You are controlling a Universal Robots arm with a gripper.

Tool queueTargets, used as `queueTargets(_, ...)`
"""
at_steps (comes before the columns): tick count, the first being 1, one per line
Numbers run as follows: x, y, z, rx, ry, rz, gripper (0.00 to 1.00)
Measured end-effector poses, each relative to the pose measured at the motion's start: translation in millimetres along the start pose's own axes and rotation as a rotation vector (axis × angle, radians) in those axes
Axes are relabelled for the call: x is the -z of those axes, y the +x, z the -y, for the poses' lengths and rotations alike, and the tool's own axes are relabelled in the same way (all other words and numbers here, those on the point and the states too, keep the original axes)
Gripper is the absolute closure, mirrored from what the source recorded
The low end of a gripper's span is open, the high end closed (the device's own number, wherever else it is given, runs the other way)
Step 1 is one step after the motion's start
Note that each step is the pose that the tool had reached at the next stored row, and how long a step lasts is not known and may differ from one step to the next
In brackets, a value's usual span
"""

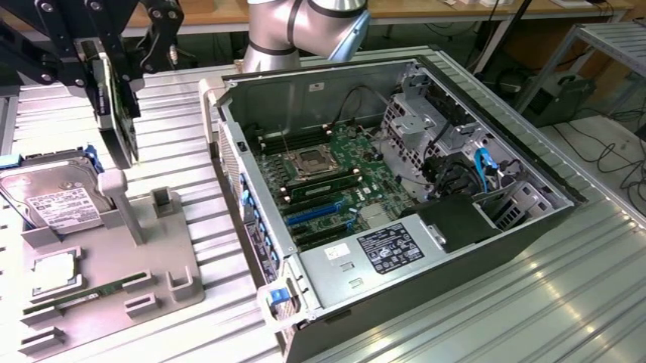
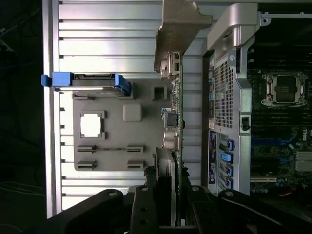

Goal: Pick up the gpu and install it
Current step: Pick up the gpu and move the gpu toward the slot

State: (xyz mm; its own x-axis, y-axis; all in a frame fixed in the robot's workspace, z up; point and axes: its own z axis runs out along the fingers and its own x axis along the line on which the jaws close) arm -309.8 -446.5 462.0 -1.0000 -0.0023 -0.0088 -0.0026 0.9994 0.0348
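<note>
Clearly, in the exterior view, the claw (image 1: 109, 72) is clamped on the gpu (image 1: 116, 128), which hangs on edge near the exterior view's left. The card sits above the grey tray (image 1: 151, 261) and just beside the hard drive (image 1: 56, 200) leaning in its stand. The open computer case (image 1: 434, 302) lies on the ribbed counter (image 1: 576, 287) toward the exterior view's right, well apart from the card. Its blue expansion slots (image 1: 308, 215) are bare, so no expansion card is installed yet.

From the wrist view, the gpu (image 2: 175, 112) appears edge-on, running away from the claw (image 2: 170, 183), with its silver bracket (image 2: 178, 29) at the far end. The tray (image 2: 122, 146) and the hard drive (image 2: 87, 80) lie on one side of the card, and the perforated rear wall of the case (image 2: 226, 78) on the other.

As I judge it, the grip is at one end of a long, thin card, so the free end could swing or sag and arrive tilted at a slot. The bracket could catch on the rim of the case on the way in. A low sideways pass might knock the hard drive. Pressing a misaligned card down could strain the board or make it slip between the fingers.
</note>
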Motion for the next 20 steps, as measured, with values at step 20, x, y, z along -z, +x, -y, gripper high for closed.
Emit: queueTargets(20, -0.2, -26.6, 0.0, 0.000, 0.0000, 0.0000, 0.72)
